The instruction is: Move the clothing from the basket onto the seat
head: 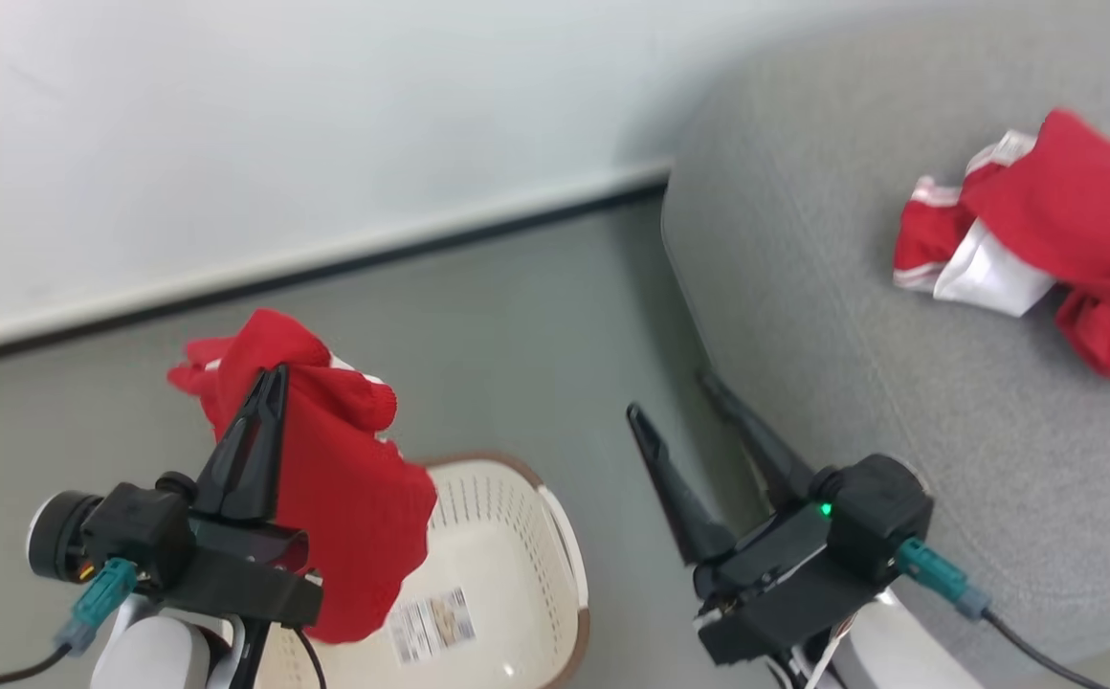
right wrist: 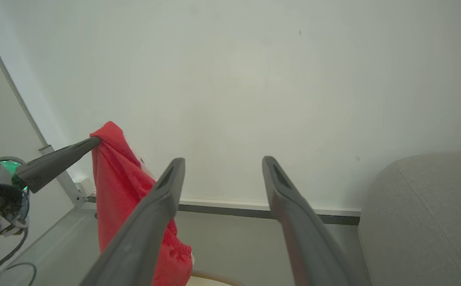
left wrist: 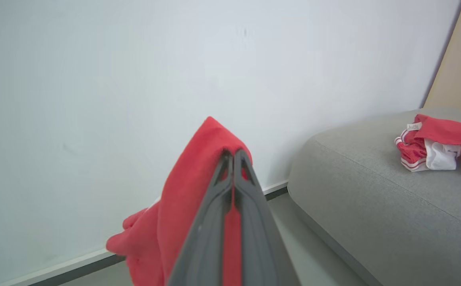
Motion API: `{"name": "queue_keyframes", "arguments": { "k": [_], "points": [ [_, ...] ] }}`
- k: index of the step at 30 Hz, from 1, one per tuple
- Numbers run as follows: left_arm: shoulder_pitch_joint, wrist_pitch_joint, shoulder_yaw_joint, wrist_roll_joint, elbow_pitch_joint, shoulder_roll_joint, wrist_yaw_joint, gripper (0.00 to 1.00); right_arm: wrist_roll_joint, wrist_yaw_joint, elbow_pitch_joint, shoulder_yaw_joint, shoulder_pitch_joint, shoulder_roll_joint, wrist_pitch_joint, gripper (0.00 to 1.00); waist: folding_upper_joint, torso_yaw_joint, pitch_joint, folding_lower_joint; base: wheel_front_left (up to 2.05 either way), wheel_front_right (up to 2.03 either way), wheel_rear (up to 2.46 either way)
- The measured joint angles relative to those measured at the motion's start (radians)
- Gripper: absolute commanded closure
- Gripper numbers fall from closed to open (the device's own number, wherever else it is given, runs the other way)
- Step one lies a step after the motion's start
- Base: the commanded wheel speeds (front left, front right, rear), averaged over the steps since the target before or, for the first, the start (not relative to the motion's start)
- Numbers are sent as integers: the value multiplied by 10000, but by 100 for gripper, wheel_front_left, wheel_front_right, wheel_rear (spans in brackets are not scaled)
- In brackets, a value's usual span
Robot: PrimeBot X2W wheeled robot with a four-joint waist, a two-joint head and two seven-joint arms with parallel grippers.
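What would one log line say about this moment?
left pincer: shut on held garment, over basket | right pincer: open | seat: other garment lying there

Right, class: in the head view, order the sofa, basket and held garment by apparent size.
Largest: sofa.
Then the basket and held garment look alike. The garment is nearer the camera and hides part of the basket, so I leave them unranked.

Basket [head: 526, 536] half hidden behind hanging garment [head: 344, 498], cut by bottom edge; sticker [head: 432, 624] print unreadable, perhaps barcode.
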Motion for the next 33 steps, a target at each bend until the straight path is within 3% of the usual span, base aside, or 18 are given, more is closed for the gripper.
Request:
{"name": "queue_keyframes", "arguments": {
  "k": [13,33],
  "points": [
    [-172,-2,10,383,-867,-464,-545,100,474,0,483,1137,159,-217,0,0,0,-70,-1521,0,0,0,0],
    [-1353,-2,-1818,0,-926,-1310,-1151,100,270,0,1258,1536,-453,-470,0,0,2,-321,-1979,2,0,0,0]
  ]
}}
